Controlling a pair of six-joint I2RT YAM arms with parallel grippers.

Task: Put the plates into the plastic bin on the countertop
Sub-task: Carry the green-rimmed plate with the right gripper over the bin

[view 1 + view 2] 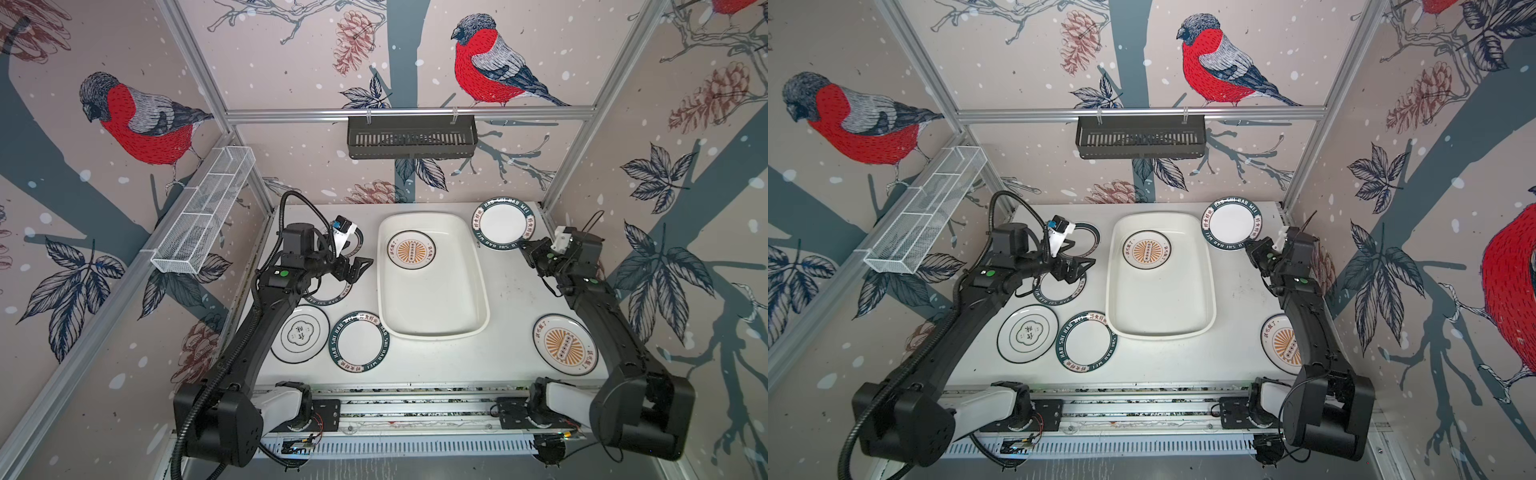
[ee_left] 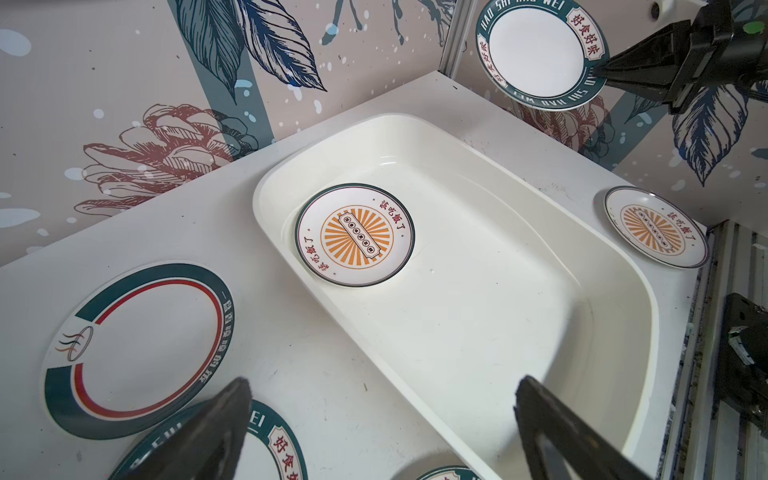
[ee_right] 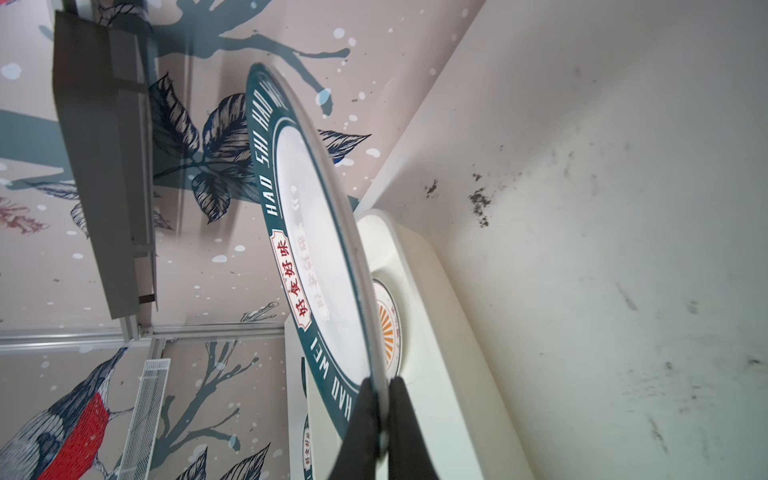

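Pair, left arm (image 1: 253, 332) and right arm (image 1: 611, 328): black angular casings, white base links at front edge of the counter (image 1: 511, 291), green wrist dots. Black ribbed cable (image 1: 309, 203) on left arm.

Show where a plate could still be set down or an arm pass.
Most of the plastic bin floor is bare, nearer than the sunburst plate at its far end. The countertop is free between the bin and the right arm, beyond the near-right sunburst plate. Left of the bin is crowded: four plates plus the open left gripper.

Plastic bin (image 1: 432, 299) holds 1 sunburst plate (image 1: 411, 249) at its far end; the rest seems open.
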